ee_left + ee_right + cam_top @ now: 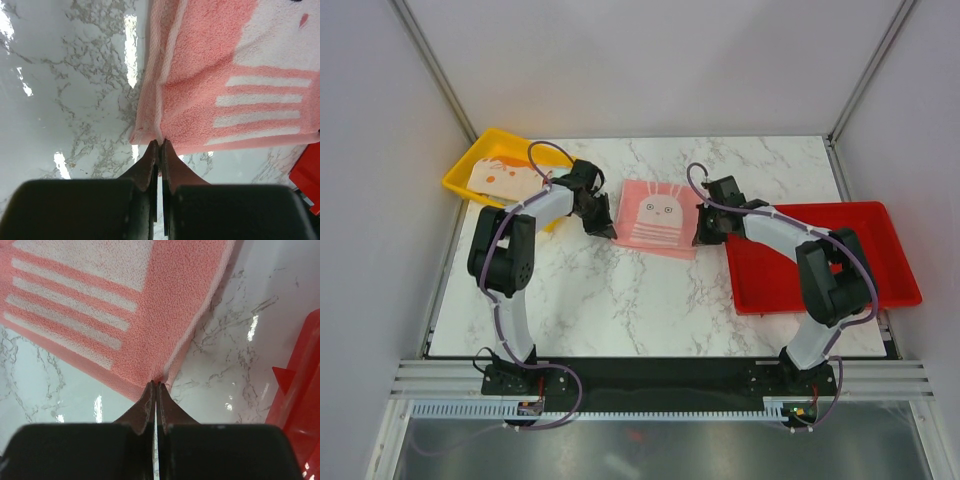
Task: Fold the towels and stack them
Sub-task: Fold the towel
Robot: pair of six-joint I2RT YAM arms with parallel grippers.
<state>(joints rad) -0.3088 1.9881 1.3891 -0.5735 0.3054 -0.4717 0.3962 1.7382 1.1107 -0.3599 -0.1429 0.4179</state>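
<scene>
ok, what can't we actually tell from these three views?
Top view: the left arm covers part of the cream towel in the yellow tray; more cloths underneath unknown.
Top view: the right arm covers part of the red tray.
Wrist views: frame edges cut off most of the pink towel.
Wrist views: the left gripper and right gripper hide how much corner they pinch.

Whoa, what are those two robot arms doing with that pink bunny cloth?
They are folding a towel. The left tool and the right tool are each pinched shut on one near corner of the pink towel, which lies doubled over in the middle of the marble table. It looks folded in half. A cream towel with orange shapes sits in the yellow tray at the back left, and a red tray is on the right.
</scene>
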